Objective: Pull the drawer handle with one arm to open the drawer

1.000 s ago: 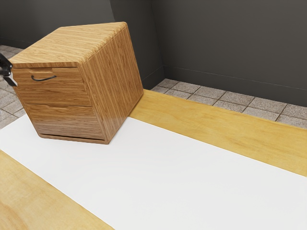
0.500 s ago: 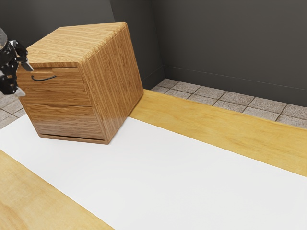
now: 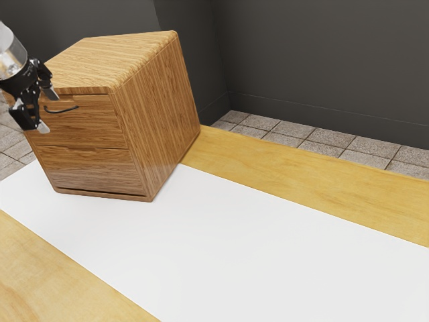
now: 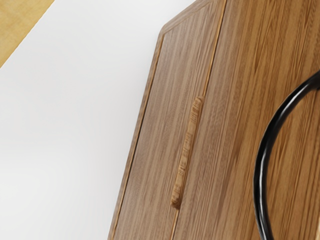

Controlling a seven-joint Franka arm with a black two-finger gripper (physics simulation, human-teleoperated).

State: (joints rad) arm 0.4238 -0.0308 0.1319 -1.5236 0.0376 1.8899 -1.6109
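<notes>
Your pincer (image 3: 46, 111) stands at the front face of the cabinet (image 3: 151, 100), level with its top drawer (image 3: 84, 124), fingers (image 3: 51, 94) spread one above the other with nothing pinched between them. The black handle (image 3: 61, 109) sits high on that drawer front, and its end nearest the cabinet's outer front edge lies just beside the fingertips; contact cannot be confirmed. The top drawer front appears flush with the cabinet, as does the lower drawer (image 3: 90, 164) beneath it. In the wrist view, the handle (image 4: 264, 165) arcs close across the cabinet front, and the lower drawer's wooden pull (image 4: 186, 150) lies beyond it. The cabinet rests on a white mat (image 3: 234, 248) covering the desk (image 3: 301, 174).
</notes>
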